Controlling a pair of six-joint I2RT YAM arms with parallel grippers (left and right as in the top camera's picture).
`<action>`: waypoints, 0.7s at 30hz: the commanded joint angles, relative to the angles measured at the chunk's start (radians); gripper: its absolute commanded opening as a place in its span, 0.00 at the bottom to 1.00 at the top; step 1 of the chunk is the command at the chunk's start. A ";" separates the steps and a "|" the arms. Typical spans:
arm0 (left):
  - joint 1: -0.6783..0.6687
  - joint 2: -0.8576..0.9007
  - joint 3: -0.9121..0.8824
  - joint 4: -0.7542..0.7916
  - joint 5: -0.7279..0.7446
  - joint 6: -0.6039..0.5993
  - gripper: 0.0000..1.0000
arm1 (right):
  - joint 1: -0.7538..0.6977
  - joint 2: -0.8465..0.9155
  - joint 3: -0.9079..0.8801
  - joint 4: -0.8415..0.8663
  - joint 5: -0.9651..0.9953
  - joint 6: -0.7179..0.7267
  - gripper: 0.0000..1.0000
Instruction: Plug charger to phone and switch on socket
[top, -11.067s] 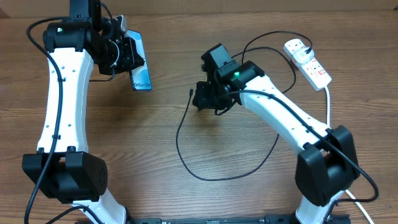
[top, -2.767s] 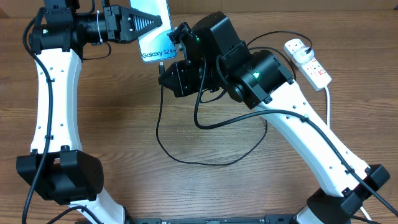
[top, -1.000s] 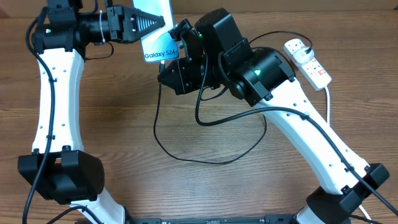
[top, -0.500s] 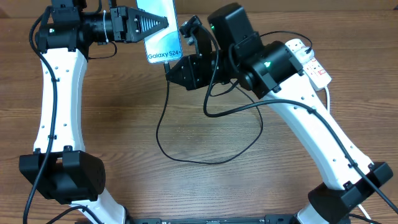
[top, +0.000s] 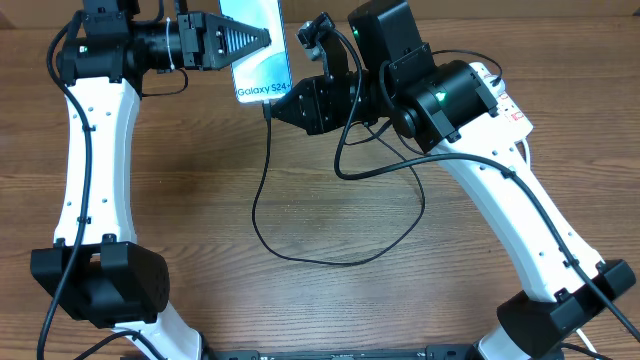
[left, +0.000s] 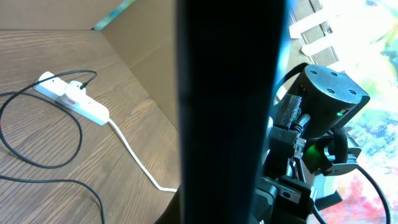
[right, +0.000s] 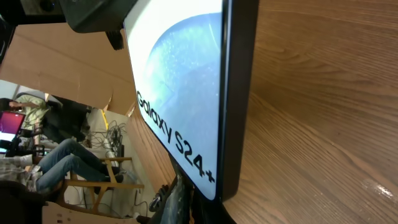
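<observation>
Left gripper (top: 255, 38) clamps the Galaxy S24 phone (top: 262, 75) aloft, right gripper (top: 276, 107) pinching the charger (top: 253, 210) tip at its near edge.

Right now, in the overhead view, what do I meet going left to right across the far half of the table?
In order: left arm's white link → phone → right arm's green-lit joint → socket.
</observation>
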 joint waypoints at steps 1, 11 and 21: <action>-0.008 -0.003 0.012 0.001 0.046 0.019 0.04 | -0.004 -0.002 0.007 -0.008 0.026 -0.010 0.04; -0.004 -0.003 0.012 0.005 0.045 0.019 0.04 | -0.004 -0.002 0.007 -0.113 0.028 -0.010 0.39; -0.004 -0.003 0.012 0.005 0.045 0.014 0.04 | -0.002 -0.002 0.007 -0.166 -0.112 -0.048 0.52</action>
